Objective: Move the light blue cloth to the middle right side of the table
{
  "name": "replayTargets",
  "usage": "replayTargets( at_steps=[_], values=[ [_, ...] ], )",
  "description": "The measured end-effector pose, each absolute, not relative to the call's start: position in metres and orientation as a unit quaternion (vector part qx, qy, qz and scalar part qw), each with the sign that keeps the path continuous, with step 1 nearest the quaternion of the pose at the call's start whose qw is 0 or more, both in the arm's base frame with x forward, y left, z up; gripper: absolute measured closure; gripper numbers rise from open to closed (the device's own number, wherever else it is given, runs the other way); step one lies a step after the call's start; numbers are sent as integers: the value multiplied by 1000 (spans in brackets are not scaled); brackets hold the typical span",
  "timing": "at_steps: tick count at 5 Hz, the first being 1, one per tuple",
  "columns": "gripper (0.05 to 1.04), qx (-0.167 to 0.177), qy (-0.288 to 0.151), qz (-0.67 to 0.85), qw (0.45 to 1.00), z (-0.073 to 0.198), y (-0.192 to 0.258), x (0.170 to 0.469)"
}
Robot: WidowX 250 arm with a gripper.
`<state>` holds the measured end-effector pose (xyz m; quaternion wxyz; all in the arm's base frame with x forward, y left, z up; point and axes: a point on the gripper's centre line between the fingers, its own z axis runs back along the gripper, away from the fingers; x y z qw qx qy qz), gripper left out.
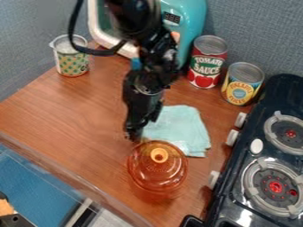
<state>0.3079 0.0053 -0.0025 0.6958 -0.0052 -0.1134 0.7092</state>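
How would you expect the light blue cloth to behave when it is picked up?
The light blue cloth would probably hang limp, since it lies flat and looks thin and soft. The layered edges on its right side suggest it is folded, so it may open out as it lifts.

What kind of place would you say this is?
Probably a toy kitchen setup: a stove top with burners and knobs, two food cans behind the light blue cloth, and an orange lidded pot on a wooden table.
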Motion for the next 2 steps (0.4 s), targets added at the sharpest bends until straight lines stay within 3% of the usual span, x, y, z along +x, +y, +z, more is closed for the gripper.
replayTargets(
  at_steps=[2],
  values=[
    [83, -13, -115, 709, 696, 3, -12, 318]
  ],
)
